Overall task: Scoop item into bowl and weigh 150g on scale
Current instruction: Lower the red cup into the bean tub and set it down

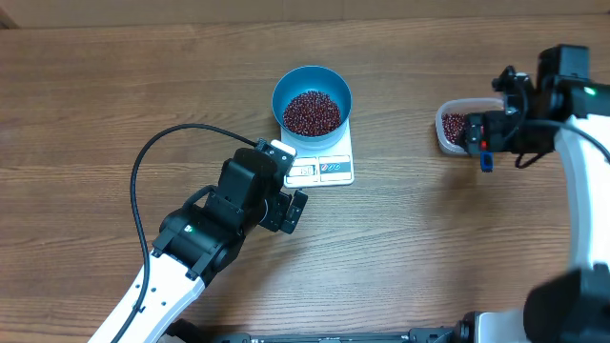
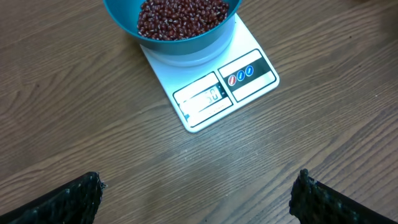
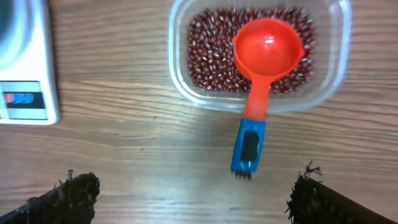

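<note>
Bowl (image 1: 279, 93): one, holding beans (image 1: 312, 111), sitting on the one scale (image 1: 324, 170) ahead of the left claw (image 2: 199, 193).
Tub (image 3: 336, 62): one, with one scoop (image 3: 267, 53), lying ahead of the right claw (image 3: 196, 193).
Claws: two, both gaping, empty.

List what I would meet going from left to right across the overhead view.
black cable → blue bowl holding beans → clear tub
</note>
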You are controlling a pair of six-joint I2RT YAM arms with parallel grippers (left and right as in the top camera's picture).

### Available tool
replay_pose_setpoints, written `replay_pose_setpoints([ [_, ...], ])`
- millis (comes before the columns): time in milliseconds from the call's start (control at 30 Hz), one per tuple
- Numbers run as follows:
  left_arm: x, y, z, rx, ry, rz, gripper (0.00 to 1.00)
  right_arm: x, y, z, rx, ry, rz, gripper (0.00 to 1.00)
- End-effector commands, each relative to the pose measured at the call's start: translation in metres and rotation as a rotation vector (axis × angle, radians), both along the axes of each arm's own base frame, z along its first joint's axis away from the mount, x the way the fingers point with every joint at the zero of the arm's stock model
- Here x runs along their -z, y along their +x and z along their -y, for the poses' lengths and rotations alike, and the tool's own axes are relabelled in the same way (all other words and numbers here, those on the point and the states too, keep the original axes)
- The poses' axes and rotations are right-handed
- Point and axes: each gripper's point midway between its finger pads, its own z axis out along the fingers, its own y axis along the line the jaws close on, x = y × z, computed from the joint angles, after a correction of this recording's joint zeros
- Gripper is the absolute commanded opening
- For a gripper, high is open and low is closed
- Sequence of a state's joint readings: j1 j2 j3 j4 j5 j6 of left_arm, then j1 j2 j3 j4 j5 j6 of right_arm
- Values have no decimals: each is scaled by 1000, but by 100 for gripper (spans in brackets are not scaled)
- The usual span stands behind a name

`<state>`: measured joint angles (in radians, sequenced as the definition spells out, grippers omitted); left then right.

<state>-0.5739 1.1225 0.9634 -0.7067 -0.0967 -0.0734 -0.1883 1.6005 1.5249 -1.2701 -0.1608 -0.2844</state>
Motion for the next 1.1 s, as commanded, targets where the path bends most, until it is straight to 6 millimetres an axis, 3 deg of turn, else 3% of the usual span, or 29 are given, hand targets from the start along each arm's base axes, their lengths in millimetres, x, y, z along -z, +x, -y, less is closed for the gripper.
replay_pose_setpoints([
  [0, 0, 0, 1, 17, 2, 0, 100, -32, -8, -3, -9, -2, 79, 100],
  [167, 0, 0, 1, 17, 2, 0, 99, -47, -17, -5, -10, -8, 114, 100],
  [1067, 0, 0, 1, 17, 2, 0, 99, -44, -15, -5, -6, -6, 106, 100],
])
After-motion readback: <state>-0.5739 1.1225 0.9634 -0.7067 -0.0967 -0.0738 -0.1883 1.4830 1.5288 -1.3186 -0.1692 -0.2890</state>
